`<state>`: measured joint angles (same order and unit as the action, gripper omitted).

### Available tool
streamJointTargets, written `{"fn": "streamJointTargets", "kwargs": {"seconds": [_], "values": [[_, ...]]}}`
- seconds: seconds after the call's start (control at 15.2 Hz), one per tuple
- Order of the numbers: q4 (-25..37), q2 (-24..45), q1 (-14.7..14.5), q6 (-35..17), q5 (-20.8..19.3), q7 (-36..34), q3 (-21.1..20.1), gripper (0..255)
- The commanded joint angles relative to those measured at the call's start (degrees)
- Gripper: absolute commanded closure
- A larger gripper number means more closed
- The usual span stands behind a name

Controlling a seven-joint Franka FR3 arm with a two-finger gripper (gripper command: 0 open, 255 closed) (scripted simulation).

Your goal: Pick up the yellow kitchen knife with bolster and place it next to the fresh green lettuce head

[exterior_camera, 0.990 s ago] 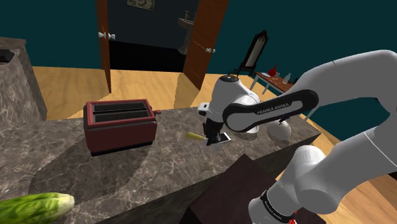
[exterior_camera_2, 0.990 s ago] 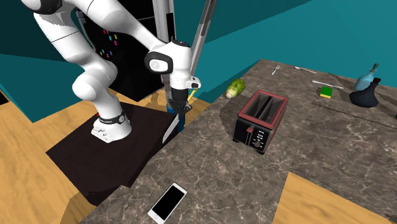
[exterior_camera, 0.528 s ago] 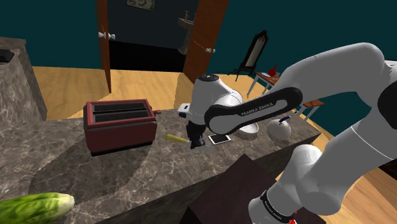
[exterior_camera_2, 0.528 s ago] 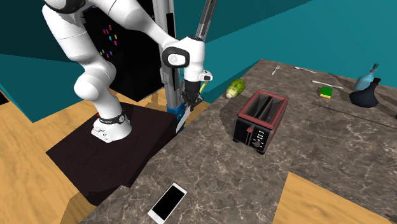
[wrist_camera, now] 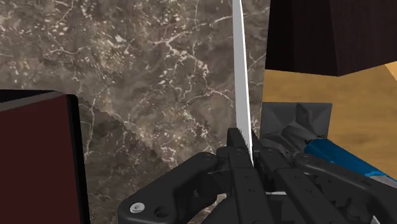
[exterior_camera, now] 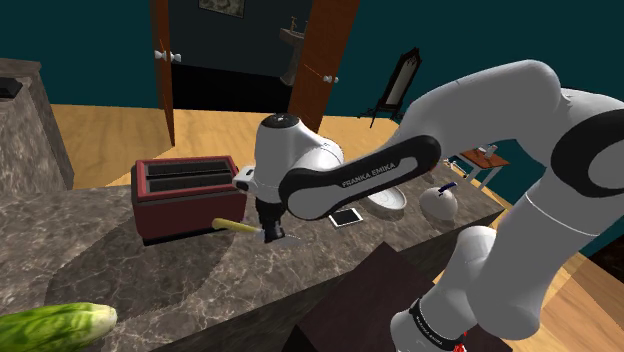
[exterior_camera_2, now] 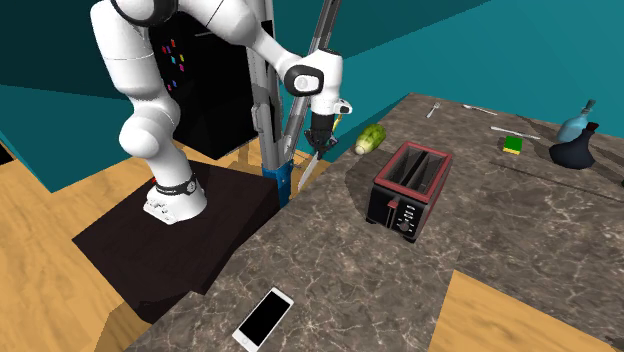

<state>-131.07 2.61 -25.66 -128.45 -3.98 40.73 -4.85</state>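
1. Lettuce (exterior_camera: 55,325): it lies on the surface (exterior_camera: 200,285), well apart from the gripper and far off toward the shoulder view's left, nearer that camera. In the second exterior view the lettuce (exterior_camera_2: 370,138) sits just past the gripper, on that view's right.
2. Toaster (exterior_camera: 188,195): it stands near the gripper on the shoulder view's left, farther back from the surface's front edge than the gripper. It appears to sit behind the straight line from the gripper to the lettuce, so a run along the front edge should miss it.
3. Knife (exterior_camera: 232,226): it is held in the gripper and appears lifted clear of the surface. Its long axis is roughly level. The yellow handle sticks out toward the shoulder view's left, on the lettuce side, and the blade sticks out the opposite way. In the wrist view the blade shows edge-on, running straight away from the fingers.
4. Gripper (exterior_camera: 268,232): its black fingers are clamped on the knife close to where handle meets blade. The coming carry looks to be handle-first, ending with the knife laid beside the lettuce.
5. Phone (exterior_camera: 346,216): it lies flat on the surface, near the gripper on the shoulder view's right and away from the route.
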Motion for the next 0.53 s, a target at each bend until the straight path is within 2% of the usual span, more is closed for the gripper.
{"fn": "streamJointTargets", "kwargs": {"seconds": [0.0, 0.46], "values": [[4.47, 3.21, -0.96, 1.37, -0.13, -1.89, -0.85, 255], [21.00, 14.96, -4.87, 6.56, -1.32, -8.01, -2.91, 255]]}}
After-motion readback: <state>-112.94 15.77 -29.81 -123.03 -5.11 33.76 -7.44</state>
